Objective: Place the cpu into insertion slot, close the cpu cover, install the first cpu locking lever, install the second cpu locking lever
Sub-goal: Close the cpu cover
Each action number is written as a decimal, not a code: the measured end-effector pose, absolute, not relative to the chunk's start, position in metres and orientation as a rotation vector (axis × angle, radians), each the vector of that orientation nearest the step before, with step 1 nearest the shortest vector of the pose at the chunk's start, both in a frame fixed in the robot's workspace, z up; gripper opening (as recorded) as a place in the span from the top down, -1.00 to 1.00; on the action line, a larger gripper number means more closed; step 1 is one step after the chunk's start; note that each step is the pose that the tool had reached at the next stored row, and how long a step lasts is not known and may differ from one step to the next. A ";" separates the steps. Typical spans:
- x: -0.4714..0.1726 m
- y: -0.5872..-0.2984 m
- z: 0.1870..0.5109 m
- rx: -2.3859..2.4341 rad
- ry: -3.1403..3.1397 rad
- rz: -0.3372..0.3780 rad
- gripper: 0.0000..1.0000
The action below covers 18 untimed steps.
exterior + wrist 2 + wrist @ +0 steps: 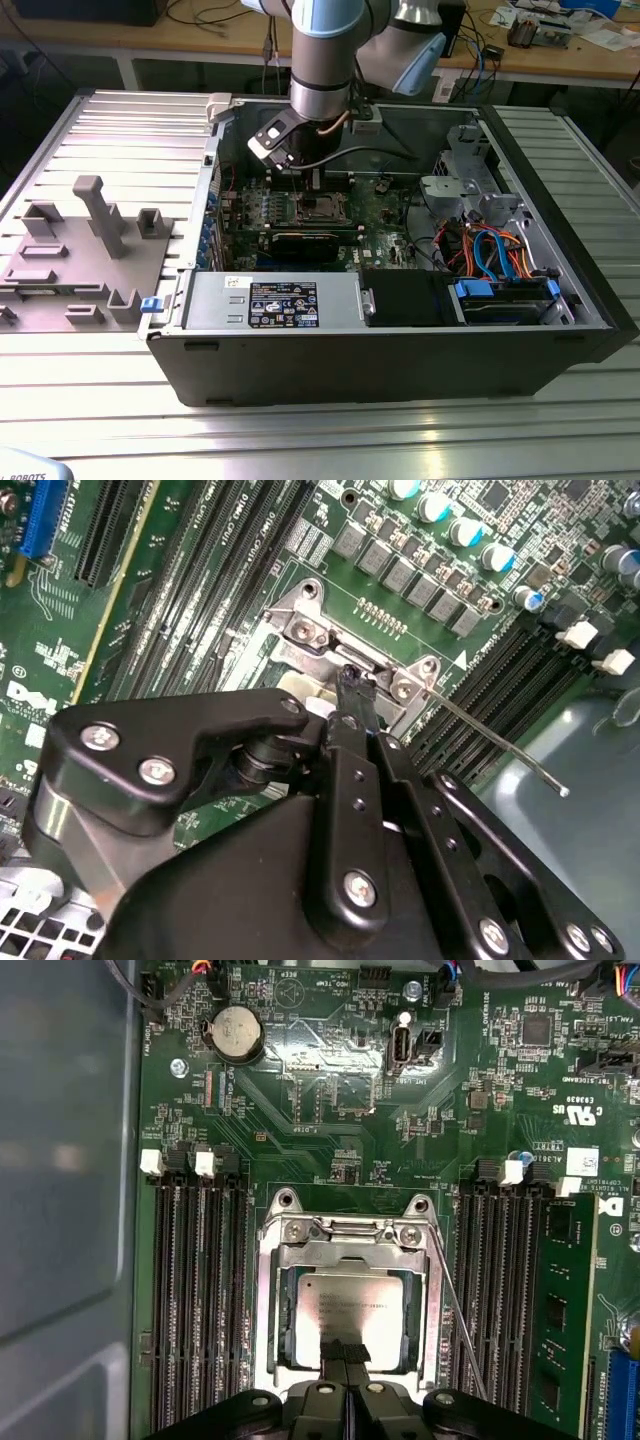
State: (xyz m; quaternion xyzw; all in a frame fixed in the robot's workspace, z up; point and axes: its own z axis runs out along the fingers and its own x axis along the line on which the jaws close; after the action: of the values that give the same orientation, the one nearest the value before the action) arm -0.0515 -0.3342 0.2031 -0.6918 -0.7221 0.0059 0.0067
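Note:
The cpu (350, 1295) lies with its silver-grey top up in the insertion slot (266, 1305) on the green motherboard (330, 1070). The cpu cover (345, 1248) lies down around it, its window framing the chip. My gripper (345, 1343) is shut, its two black fingers pressed together with nothing between them, and their tips rest at the cover's edge over the chip. In the second wrist view the gripper (350, 680) touches the slot's silver frame (320, 640). A thin wire locking lever (500, 745) juts free beside it; the same lever (462, 1335) runs along the slot. In the exterior view the gripper (312, 182) hangs just above the insertion slot (318, 207).
Black memory slots (200, 1290) flank the socket on both sides. The open computer case (400, 350) holds a long black card (300, 243), a power supply (280, 300) and a drive bay with blue cables (500, 260). A grey fixture (90, 240) stands at the exterior view's left.

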 end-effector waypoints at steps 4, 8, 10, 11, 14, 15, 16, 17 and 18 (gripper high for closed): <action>-0.044 -0.335 0.204 -2.162 -2.257 0.021 0.79; -0.035 -0.334 0.206 -2.159 -2.254 0.023 0.79; -0.032 -0.335 0.214 -2.158 -2.253 0.029 0.79; -0.032 -0.335 0.217 -2.158 -2.253 0.030 0.79; -0.032 -0.335 0.230 -2.157 -2.252 0.031 0.79; -0.032 -0.335 0.232 -2.157 -2.252 0.031 0.79; -0.032 -0.335 0.234 -2.157 -2.252 0.031 0.79; -0.032 -0.335 0.235 -2.157 -2.252 0.031 0.79; -0.032 -0.335 0.236 -2.157 -2.252 0.031 0.79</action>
State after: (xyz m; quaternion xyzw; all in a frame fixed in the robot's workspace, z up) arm -0.0316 -0.3348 0.2361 -0.6917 -0.7220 0.0098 0.0115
